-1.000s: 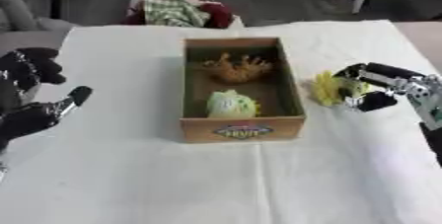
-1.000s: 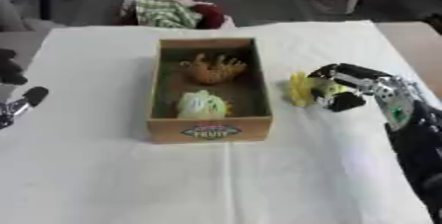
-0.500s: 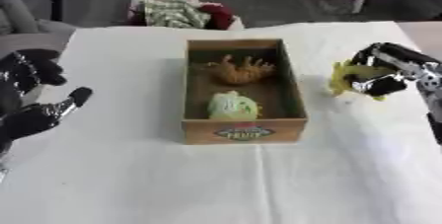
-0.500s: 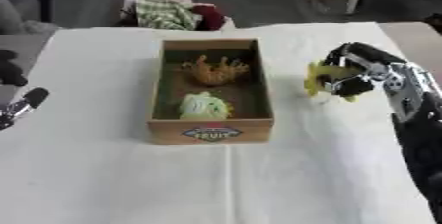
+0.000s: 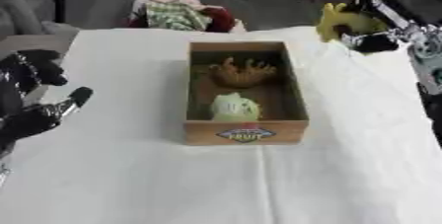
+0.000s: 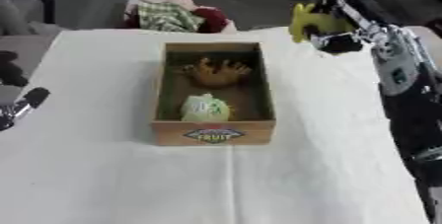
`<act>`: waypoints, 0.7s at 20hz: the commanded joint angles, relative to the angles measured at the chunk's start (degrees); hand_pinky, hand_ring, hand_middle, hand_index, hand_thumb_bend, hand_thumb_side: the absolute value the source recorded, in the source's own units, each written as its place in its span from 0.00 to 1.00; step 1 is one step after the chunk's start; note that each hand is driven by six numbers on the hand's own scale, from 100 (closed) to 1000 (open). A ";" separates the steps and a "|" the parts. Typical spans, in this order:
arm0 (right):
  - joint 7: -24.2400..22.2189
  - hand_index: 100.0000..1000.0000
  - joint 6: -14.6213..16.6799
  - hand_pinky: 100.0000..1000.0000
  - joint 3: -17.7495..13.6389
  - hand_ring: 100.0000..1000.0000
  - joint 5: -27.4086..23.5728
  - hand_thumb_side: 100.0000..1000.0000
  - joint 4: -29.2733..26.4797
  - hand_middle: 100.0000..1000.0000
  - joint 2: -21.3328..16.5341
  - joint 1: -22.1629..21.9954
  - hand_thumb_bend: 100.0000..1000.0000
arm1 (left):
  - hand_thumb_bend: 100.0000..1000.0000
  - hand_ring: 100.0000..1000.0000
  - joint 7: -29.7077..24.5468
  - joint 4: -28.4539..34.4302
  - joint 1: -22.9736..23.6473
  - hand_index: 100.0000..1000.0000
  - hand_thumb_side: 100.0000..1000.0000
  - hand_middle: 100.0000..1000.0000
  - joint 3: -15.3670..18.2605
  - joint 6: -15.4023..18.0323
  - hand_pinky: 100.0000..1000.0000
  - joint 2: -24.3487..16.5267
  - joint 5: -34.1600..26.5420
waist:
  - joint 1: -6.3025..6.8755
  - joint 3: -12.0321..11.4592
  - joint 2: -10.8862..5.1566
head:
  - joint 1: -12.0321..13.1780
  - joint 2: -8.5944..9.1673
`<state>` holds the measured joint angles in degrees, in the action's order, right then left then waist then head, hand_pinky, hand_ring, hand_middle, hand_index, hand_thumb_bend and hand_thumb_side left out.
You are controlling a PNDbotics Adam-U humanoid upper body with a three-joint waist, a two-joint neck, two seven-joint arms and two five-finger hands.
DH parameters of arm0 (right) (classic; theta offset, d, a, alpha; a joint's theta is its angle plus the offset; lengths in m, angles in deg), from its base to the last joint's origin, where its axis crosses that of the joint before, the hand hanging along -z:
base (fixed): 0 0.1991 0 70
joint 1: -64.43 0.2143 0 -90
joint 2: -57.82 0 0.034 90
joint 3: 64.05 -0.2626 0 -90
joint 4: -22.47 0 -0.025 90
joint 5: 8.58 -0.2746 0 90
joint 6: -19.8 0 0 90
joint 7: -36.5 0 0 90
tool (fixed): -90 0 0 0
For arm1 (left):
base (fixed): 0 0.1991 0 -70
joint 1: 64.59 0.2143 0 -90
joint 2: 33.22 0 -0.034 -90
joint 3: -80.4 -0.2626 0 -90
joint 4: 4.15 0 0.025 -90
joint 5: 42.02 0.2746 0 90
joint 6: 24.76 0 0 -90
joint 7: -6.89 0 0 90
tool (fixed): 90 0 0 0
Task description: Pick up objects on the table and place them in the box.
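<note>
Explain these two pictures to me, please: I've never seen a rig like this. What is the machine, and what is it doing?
Both pictures come from a stereo camera in a humanoid robot's head, looking down at a table with a white cloth. A person drives the robot. Its right hand, black and silver, has its fingers curled round a yellow toy, lifted above the table's far right corner. Its left hand rests idle at the left edge. In the middle stands a cardboard box that already holds a brown toy and a pale green one. Beyond the table lies a bundle of cloth.
</note>
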<state>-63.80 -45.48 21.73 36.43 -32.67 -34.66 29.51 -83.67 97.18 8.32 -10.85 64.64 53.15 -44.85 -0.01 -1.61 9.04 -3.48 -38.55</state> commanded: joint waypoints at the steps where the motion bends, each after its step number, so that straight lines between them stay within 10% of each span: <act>1: 0.35 0.30 1.21 0.25 1.49 0.08 0.82 0.06 0.96 0.09 2.12 2.47 0.00 | 0.57 0.49 -0.42 1.28 -0.83 0.68 0.00 0.46 0.05 0.08 0.61 -0.20 -0.48 | 0.05 -0.37 -0.96 | -0.44 0.04; 8: -1.15 0.35 3.11 0.30 3.54 0.14 7.00 0.11 5.96 0.14 7.98 3.37 0.00 | 0.57 0.49 -0.84 1.71 -1.64 0.68 0.00 0.46 -0.32 0.08 0.61 0.92 -1.09 | 0.35 -1.31 -0.49 | -0.93 0.35; 14: -2.73 0.79 5.14 0.60 4.04 0.70 8.52 0.10 6.36 0.67 8.79 2.46 0.00 | 0.57 0.49 -0.57 2.08 -1.23 0.68 0.00 0.46 -0.07 0.06 0.61 1.46 -1.26 | 0.31 -1.19 -0.11 | -0.79 0.41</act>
<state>-66.40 -40.85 25.81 44.75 -25.38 -25.15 30.95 -84.36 98.08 7.63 -11.23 64.63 55.15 -45.94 0.20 -2.79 9.67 -4.21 -38.53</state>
